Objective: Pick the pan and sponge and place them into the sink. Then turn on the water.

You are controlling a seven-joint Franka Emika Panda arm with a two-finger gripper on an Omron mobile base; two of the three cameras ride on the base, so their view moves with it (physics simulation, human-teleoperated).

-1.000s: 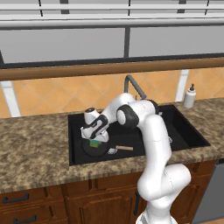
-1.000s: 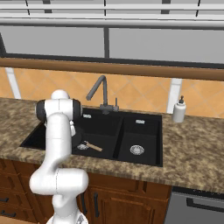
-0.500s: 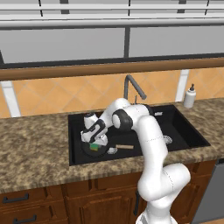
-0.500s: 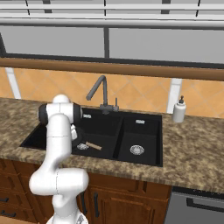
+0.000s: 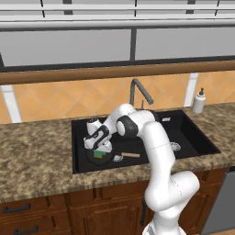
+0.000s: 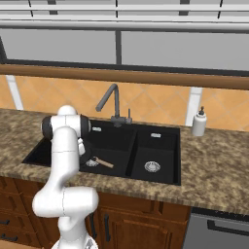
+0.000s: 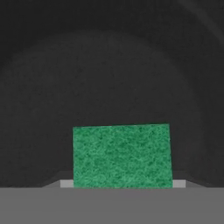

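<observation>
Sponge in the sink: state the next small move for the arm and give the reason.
Probably lift the end effector straight up and clear of the sink. The sponge already lies low in the wide basin on the pan, whose wooden handle points right. The faucet shows no stream, so it comes next.

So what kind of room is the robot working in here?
A rendered home kitchen, by the look of it: a black double sink with a gooseneck faucet in a granite counter, over wooden cabinets.
</observation>
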